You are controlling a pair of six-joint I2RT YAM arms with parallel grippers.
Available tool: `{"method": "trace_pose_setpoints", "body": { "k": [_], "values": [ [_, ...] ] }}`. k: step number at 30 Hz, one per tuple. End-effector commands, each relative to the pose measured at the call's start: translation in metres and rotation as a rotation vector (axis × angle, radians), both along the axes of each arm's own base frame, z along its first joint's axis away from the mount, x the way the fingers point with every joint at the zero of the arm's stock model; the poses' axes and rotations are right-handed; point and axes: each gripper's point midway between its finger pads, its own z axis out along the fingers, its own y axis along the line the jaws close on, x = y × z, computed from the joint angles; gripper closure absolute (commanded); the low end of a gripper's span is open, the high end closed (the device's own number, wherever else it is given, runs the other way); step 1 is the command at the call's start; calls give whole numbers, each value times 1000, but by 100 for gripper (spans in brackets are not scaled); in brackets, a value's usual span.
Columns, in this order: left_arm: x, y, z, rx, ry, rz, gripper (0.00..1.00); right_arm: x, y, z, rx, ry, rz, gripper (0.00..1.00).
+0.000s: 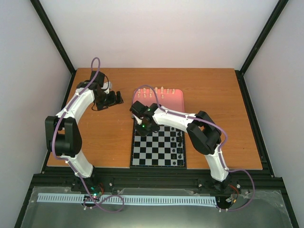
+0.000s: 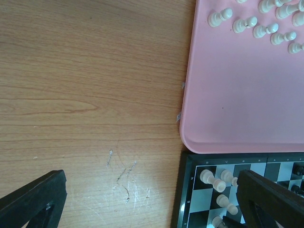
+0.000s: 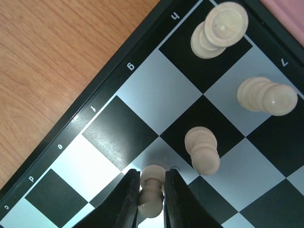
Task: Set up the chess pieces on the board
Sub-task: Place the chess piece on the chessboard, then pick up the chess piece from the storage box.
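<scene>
The chequered board point(image 1: 158, 162) lies in front of the arms, with a pink tray point(image 1: 175, 105) behind it. Several cream pieces point(image 1: 163, 89) stand at the tray's far edge. My right gripper point(image 1: 142, 125) is over the board's far left corner. In the right wrist view it point(image 3: 151, 199) is opening around a cream pawn point(image 3: 152, 189), whose base is at a light square. Three more cream pieces point(image 3: 202, 149) stand near it. My left gripper point(image 1: 115, 99) is open and empty over bare table left of the tray; its fingers point(image 2: 33, 199) show wide apart.
Black pieces point(image 1: 179, 148) stand along the board's right side. The left wrist view shows the tray's corner point(image 2: 190, 133), cream pieces on the tray point(image 2: 247, 23) and the board's corner with cream pieces point(image 2: 213, 179). Black frame posts rise at the table's back corners.
</scene>
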Motion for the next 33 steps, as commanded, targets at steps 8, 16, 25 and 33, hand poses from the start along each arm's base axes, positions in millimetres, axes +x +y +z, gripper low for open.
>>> {"method": "trace_pose_setpoints", "body": {
  "k": [8,16,25,33],
  "values": [
    [2,3,10,-2,-37,11,0,-8,0,12,22,-4,32,69],
    [2,4,12,-2,-40,9,0,-18,-16,82,82,-59,31,56],
    [4,3,14,-6,-41,6,0,64,-41,125,160,-136,-126,45],
    [5,2,16,-8,-41,1,0,200,-85,104,117,-225,-406,46]
  ]
}}
